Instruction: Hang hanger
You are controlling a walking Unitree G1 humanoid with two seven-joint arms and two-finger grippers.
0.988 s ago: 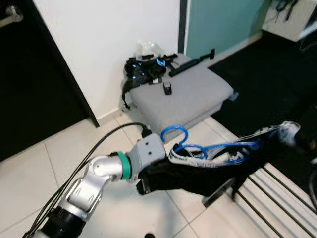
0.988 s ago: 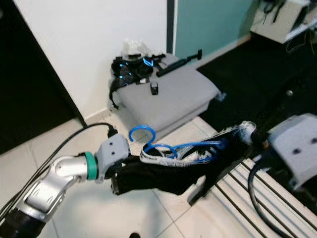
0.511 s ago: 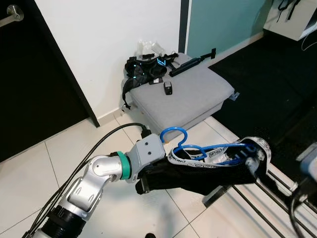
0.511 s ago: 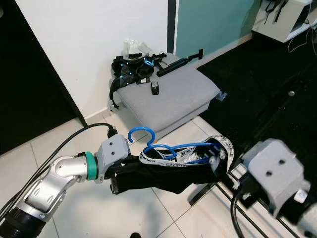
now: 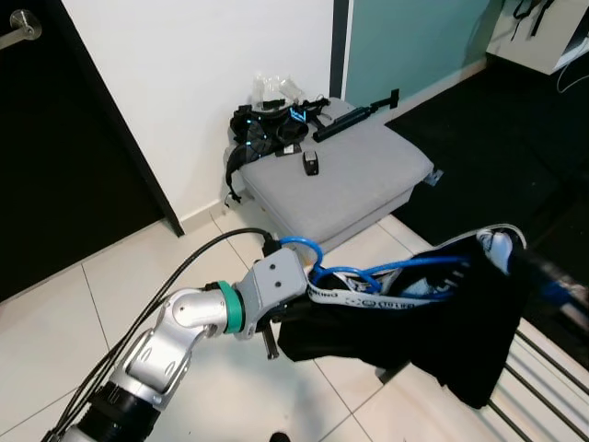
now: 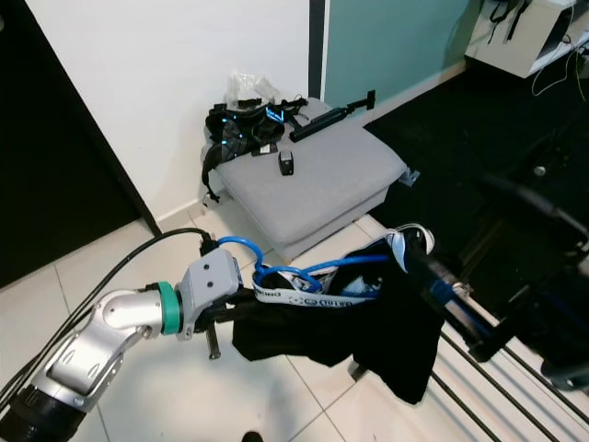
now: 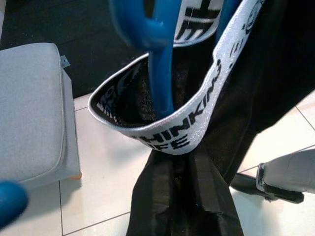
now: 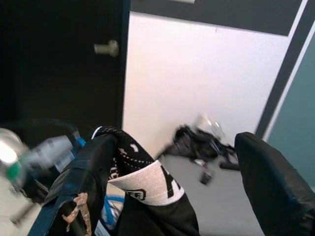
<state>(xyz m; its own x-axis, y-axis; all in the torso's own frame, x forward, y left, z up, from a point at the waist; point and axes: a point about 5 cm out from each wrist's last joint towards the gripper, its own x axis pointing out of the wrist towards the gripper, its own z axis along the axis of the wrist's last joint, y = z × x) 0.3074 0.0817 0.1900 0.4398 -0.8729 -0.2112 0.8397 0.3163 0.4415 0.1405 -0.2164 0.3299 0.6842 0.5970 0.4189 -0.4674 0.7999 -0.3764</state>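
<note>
Left gripper is clamped on the blue hanger, which has black underwear with a white waistband draped on it, just in front of the grey cushion. Right gripper has its fingers spread, one tucked inside the waistband.

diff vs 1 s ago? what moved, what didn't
The right tool has spread wide, one finger hooked inside the waistband, stretching the black shorts so they now drape lower over the drying rack. The blue hanger shifted slightly left. The left tool stays at the hanger end; the grey cushion is unchanged.
</note>
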